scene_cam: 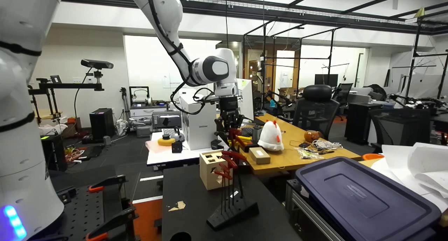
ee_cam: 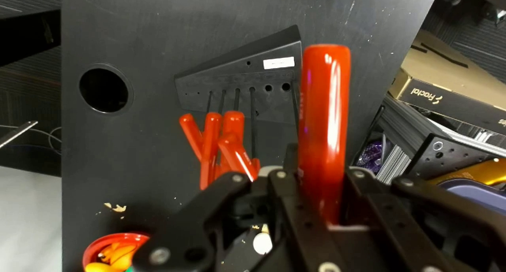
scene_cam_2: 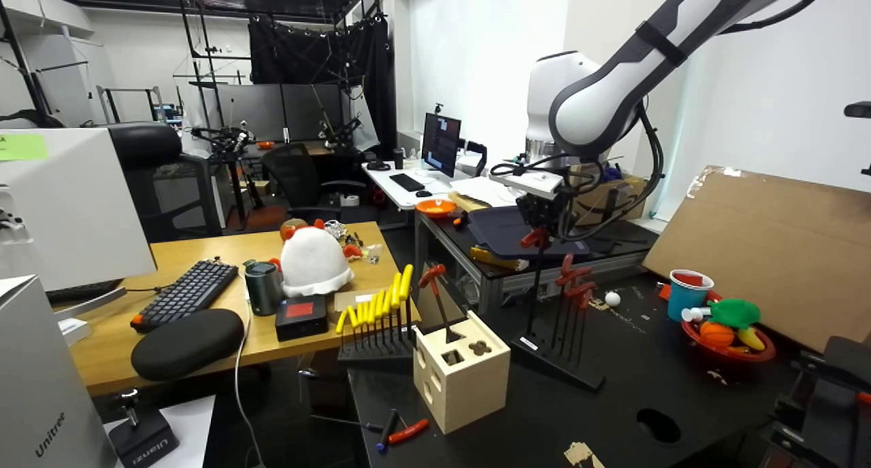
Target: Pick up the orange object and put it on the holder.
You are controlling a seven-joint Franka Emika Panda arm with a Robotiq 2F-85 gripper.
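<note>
My gripper (ee_cam: 322, 173) is shut on the orange-red handle (ee_cam: 325, 118) of a T-handle key, the orange object. In both exterior views the gripper (scene_cam_2: 536, 224) points down. The key's dark shaft (scene_cam_2: 536, 288) runs from it to the raised end of a flat black stand (ee_cam: 241, 76); whether the tip sits in a hole I cannot tell. Several similar red-handled keys (ee_cam: 221, 145) stand in that stand, left of the gripper in the wrist view. Beside the holder, the black stand, stands a pale wooden block (scene_cam_2: 473, 386) with shaped holes. A red T-handle (scene_cam_2: 433, 275) leans out of its top.
Yellow-handled keys (scene_cam_2: 381, 305) stand in another rack behind the block. Loose tools (scene_cam_2: 408, 431) lie before it. A red bowl (scene_cam_2: 731, 356) of toys and a blue cup (scene_cam_2: 686, 298) are across the black table. A dark bin lid (scene_cam: 367, 195) lies alongside.
</note>
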